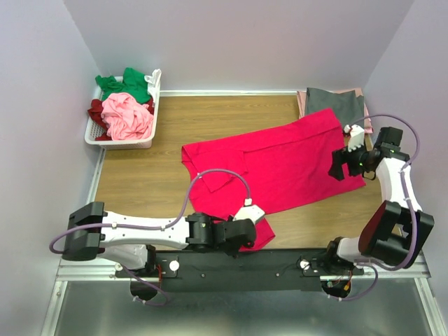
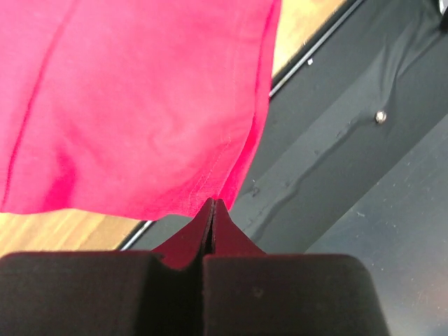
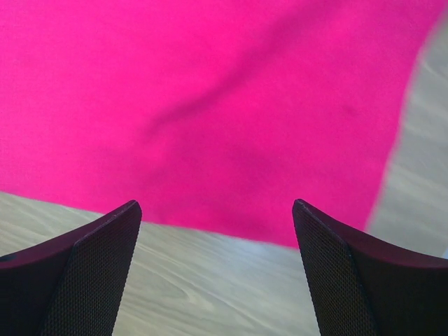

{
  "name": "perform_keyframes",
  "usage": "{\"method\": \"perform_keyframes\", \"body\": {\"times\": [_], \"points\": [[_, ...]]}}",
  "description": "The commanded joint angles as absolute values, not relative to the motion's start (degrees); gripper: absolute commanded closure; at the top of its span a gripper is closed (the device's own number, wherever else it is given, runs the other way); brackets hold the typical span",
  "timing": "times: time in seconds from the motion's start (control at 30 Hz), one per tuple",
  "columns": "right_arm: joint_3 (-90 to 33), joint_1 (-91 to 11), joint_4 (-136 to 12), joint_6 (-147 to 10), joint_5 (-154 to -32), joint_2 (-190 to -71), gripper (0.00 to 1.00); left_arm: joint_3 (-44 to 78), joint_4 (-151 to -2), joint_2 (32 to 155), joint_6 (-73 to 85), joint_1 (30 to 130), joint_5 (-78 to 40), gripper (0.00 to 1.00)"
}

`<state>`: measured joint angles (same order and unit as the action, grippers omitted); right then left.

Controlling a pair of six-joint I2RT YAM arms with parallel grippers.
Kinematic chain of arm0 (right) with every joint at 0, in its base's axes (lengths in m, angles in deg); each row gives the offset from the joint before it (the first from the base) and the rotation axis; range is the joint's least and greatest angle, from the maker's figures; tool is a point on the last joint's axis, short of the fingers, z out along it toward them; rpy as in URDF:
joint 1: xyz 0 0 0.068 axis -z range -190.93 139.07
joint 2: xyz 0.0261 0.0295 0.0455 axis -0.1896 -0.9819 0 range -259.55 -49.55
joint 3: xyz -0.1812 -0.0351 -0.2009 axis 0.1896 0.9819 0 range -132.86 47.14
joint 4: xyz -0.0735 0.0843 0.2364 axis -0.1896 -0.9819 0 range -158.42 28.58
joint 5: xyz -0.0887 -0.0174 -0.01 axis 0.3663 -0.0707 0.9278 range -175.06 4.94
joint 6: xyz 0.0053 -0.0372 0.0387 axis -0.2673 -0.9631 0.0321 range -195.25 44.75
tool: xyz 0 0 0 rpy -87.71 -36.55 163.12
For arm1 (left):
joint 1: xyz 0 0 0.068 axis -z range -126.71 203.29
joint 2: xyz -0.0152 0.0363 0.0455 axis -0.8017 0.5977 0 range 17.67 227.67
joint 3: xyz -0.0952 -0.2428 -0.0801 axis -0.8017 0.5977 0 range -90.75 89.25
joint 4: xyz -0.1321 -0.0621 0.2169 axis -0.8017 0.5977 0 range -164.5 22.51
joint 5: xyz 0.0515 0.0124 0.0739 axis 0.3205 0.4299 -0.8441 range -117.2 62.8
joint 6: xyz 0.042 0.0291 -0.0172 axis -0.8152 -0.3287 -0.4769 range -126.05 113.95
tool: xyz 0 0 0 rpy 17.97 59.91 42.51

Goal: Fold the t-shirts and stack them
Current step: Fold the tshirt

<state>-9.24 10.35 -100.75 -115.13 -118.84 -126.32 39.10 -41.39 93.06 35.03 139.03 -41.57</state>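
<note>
The crimson-pink t-shirt [image 1: 287, 157] lies spread across the middle of the wooden table [image 1: 140, 182], with one flap folded over near its left end. My left gripper [image 1: 246, 234] is low at the table's front edge, shut on the shirt's near hem. In the left wrist view the closed fingertips [image 2: 213, 207] pinch the hem of the shirt [image 2: 140, 105] over the black base. My right gripper [image 1: 339, 166] is open and empty over the shirt's right edge. In the right wrist view the shirt [image 3: 210, 91] lies just ahead of the spread fingers [image 3: 105, 245].
A white slatted basket [image 1: 94, 136] at the back left holds green [image 1: 129, 85], light pink [image 1: 127, 115] and maroon [image 1: 96, 112] tees. A folded grey tee [image 1: 336, 103] lies on a dusty pink one [image 1: 302, 101] at the back right. The black base rail [image 1: 280, 262] runs along the front.
</note>
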Motion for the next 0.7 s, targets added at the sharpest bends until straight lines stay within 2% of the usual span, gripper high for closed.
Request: {"method": "perform_keyframes", "body": {"times": [0.0,0.07,0.2,0.4,0.67], "points": [[-13.1,15.9,-105.6,-118.2,-110.1,-130.4,0.08,41.4,-45.1,90.0,33.5,137.1,-42.4,1.00],[-15.1,18.0,-105.4,-117.8,-108.4,-132.4,0.11,42.0,-46.1,88.7,32.7,136.3,-41.8,1.00],[-18.1,21.8,-105.3,-116.0,-105.0,-140.0,0.22,42.8,-48.7,86.9,31.4,134.3,-40.1,1.00],[-17.9,23.4,-101.6,-113.1,-102.1,-144.5,0.32,42.7,-48.9,86.7,30.5,133.6,-38.9,1.00],[-18.0,24.7,-97.7,-112.9,-97.7,-147.5,0.37,42.6,-48.7,86.9,31.4,133.3,-39.1,1.00]]}}
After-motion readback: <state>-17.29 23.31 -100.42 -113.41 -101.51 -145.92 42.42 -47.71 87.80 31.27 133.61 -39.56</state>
